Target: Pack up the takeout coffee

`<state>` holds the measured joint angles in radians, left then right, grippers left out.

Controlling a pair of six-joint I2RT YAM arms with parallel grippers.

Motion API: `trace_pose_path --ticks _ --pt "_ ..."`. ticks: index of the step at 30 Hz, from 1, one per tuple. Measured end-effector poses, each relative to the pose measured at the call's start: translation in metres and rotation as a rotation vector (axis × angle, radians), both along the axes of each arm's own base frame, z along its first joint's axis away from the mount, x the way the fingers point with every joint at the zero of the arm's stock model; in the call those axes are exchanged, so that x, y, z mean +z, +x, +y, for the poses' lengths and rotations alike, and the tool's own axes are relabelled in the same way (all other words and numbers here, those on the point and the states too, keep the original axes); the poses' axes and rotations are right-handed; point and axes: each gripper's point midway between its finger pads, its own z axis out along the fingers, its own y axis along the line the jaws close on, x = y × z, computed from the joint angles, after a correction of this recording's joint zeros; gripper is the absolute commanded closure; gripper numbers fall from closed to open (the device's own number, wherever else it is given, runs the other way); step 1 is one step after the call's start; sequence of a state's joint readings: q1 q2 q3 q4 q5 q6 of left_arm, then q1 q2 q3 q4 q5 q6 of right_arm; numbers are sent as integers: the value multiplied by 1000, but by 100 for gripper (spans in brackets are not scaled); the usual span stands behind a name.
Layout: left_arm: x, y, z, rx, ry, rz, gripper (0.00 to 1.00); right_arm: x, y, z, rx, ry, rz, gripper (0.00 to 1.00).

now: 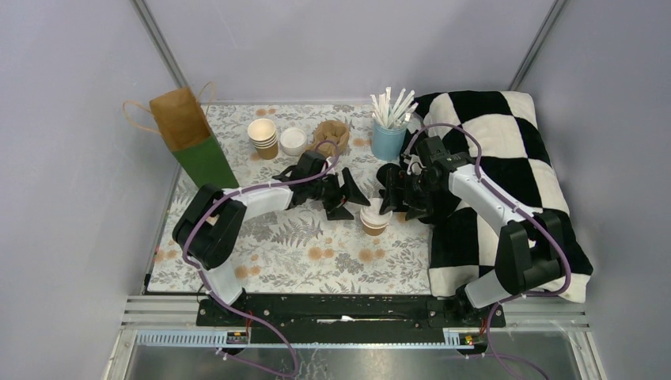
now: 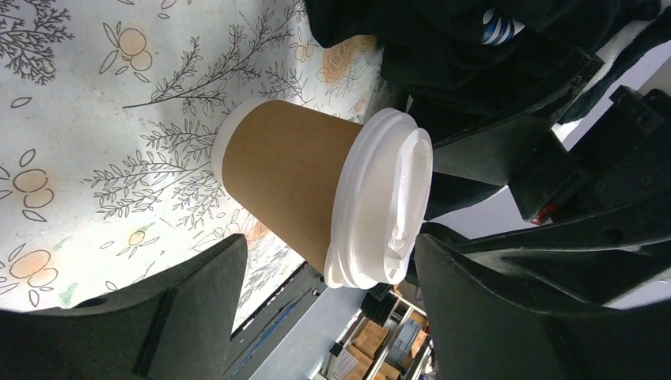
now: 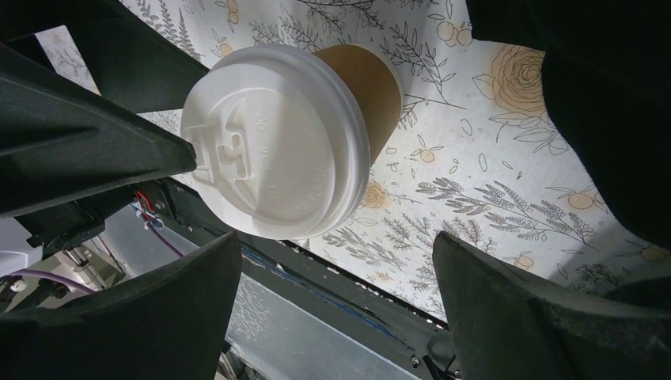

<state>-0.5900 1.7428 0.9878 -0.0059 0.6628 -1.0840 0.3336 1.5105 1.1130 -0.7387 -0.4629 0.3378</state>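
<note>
Lidded cup [image 1: 374, 215], one, stands seemingly free between spread left tool [image 1: 348, 203] and right tool [image 1: 390, 195].

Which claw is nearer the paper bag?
Left. The left claw sits right of the paper bag, beside the lidded cup; the right claw is beyond that cup, farther right.

The lidded cup [image 1: 373, 215] stands on the table [image 1: 316, 257] between the left gripper [image 1: 350, 203] and the right gripper [image 1: 389, 198], with the straw cup [image 1: 388, 141] behind the latter.
</note>
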Motion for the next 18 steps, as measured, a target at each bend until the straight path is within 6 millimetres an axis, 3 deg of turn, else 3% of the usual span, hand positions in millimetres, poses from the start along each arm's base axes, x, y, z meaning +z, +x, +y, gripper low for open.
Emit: trace_pose_path --ticks 10,18 --pt "-8 -5 4 -4 12 11 32 -8 -2 4 13 11 9 7" --pt "-11 -10 3 -12 16 17 33 -16 -7 4 19 5 21 8"
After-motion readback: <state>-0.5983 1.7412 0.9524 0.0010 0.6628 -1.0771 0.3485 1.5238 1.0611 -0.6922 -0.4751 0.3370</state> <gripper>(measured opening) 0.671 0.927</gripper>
